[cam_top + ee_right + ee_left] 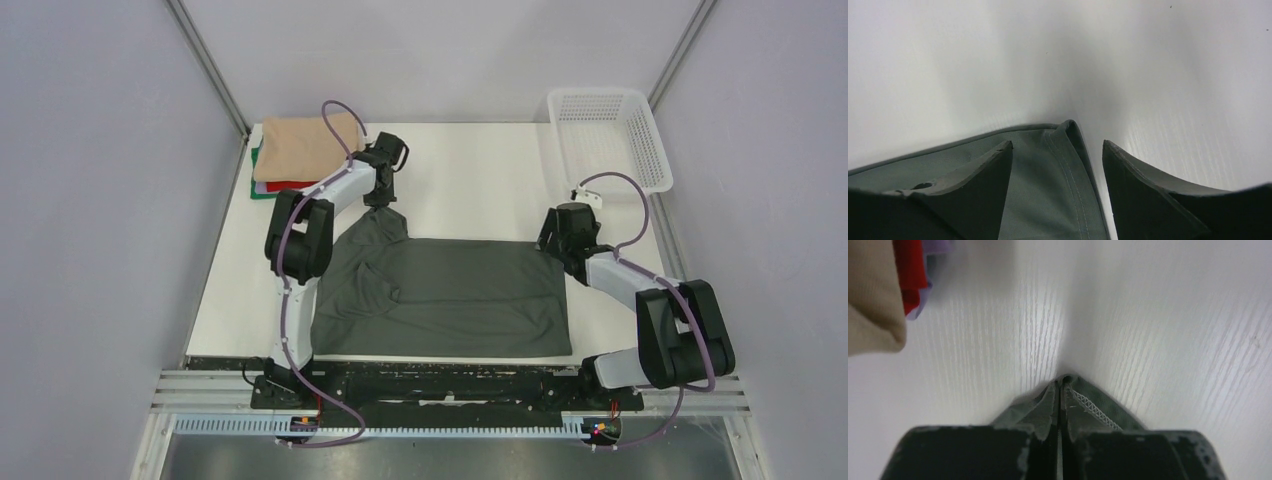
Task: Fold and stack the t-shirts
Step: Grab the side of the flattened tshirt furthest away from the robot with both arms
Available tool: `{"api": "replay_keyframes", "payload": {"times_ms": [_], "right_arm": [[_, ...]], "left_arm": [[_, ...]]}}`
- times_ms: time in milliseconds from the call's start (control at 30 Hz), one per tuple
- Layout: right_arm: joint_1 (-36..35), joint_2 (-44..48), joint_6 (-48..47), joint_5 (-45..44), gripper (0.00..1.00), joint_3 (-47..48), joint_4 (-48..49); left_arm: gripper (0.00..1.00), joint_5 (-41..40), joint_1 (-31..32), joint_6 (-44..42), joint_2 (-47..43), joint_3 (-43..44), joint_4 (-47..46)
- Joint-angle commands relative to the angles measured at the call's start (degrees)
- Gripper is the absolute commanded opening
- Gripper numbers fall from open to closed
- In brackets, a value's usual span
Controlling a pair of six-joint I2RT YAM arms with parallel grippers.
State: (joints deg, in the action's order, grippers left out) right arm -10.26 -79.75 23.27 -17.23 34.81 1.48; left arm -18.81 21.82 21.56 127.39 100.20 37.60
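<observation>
The dark charcoal-grey t-shirt (450,295) lies spread on the white table (470,180). My left gripper (385,203) is shut on its far left corner (1075,405) and pulls it up into a peak toward the back. My right gripper (556,243) is open, its jaws standing over the shirt's far right corner (1058,170), the hem stitching showing between them. A folded stack sits at the far left: a tan shirt (305,150) on top, with red (285,186) and green (258,192) edges beneath. The tan (870,295) and red (912,270) shirts also show in the left wrist view.
A white plastic lattice basket (608,135) stands at the back right corner. Grey walls close in both sides. The arm bases and a metal rail (450,385) run along the near edge.
</observation>
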Motion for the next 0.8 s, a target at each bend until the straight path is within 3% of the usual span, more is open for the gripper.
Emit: {"api": "replay_keyframes", "payload": {"times_ms": [0, 267, 500, 633, 767], "right_arm": [[0.2, -3.5, -0.5, -2.2, 0.66, 2.7, 3.9], [0.2, -6.8, -1.6, -1.1, 0.46, 2.9, 6.9], [0.2, -6.0, -3.1, -0.2, 0.22, 1.4, 6.4], [0.2, -4.3, -4.5, -0.7, 0.02, 1.4, 6.5], [0.2, -2.0, -6.1, 0.0, 0.00, 0.9, 6.4]], "left_arm": [[0.02, 2.0, -0.1, -1.9, -9.6, -5.9, -5.7], [0.02, 3.4, 0.1, -1.7, -18.4, -15.6, -10.5], [0.02, 3.4, 0.4, -0.8, -24.5, -22.6, -13.1], [0.02, 3.3, 0.7, 0.1, -28.5, -26.3, -13.6], [0.02, 2.5, 1.5, 1.0, -33.9, -31.0, -14.6]]}}
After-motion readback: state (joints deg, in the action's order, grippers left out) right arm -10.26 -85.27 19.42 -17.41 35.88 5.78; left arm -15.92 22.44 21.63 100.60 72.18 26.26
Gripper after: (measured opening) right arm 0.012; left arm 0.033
